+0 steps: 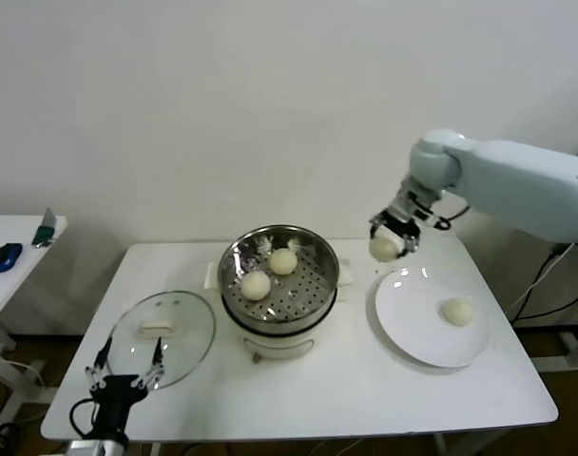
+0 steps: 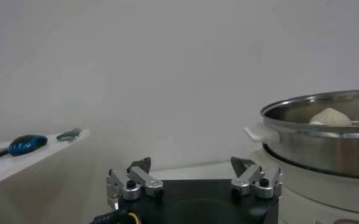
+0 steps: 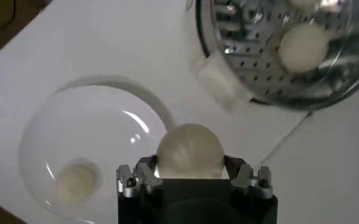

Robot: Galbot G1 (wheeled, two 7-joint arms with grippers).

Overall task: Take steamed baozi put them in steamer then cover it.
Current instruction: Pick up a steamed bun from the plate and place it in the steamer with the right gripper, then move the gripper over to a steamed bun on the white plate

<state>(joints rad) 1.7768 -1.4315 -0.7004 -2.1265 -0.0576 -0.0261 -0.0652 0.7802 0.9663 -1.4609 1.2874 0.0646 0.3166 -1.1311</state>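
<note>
My right gripper (image 1: 387, 243) is shut on a cream-white baozi (image 3: 189, 152) and holds it in the air above the far left rim of the white plate (image 1: 413, 332), to the right of the steamer (image 1: 279, 285). Two baozi (image 1: 282, 261) (image 1: 256, 285) lie on the steamer's perforated tray. One more baozi (image 1: 457, 311) rests on the plate. The glass cover (image 1: 163, 337) with its white handle lies flat on the table, left of the steamer. My left gripper (image 1: 127, 366) is open and empty, in the air at the table's front left beside the cover.
A small side table (image 1: 4, 256) at far left carries a blue object (image 1: 6, 256) and a green one (image 1: 46, 230). The steamer's curved trim runs along its front. A wall stands behind the table.
</note>
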